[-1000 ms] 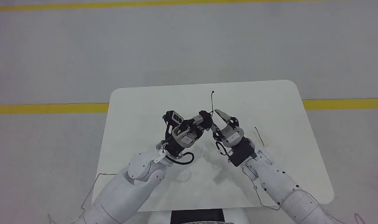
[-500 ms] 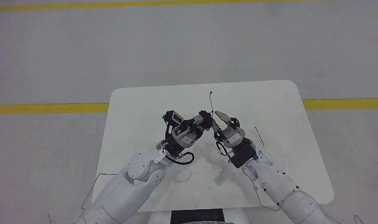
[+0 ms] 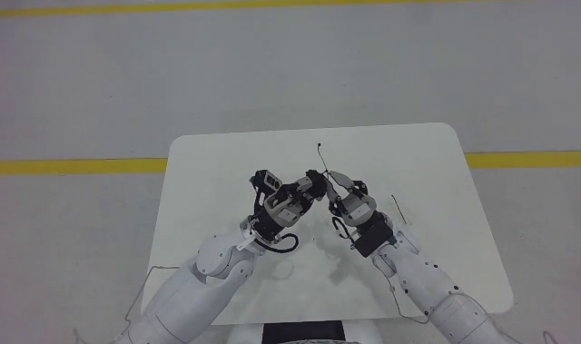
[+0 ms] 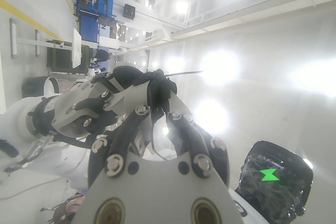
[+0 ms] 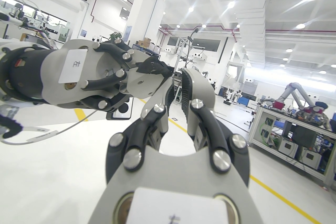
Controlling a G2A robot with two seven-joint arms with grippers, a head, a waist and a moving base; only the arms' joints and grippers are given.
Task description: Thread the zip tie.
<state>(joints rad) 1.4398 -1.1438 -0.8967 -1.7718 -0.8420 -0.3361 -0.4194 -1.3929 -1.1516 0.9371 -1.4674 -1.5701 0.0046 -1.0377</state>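
You read 左 on the white label [image 5: 75, 66] of the left tool [image 5: 168, 70]. The right tool [image 5: 178, 78] has a second label [image 5: 173, 209], cut off and unreadable. A green hourglass sign [image 4: 268, 174] marks the black module [image 4: 286, 198].

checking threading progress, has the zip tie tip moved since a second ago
Yes, the zip tie tip has shifted slightly toward the robot's left, judged against the far edge of the table.

Smooth matt table [image 3: 227, 162], plastic zip tie [image 3: 321, 157]

The free end of the zip tie [image 3: 320, 155] has swung toward the robot's left above the surface [image 3: 227, 162], as the right end effector [image 3: 334, 182] edges closer to the left end effector [image 3: 313, 184].
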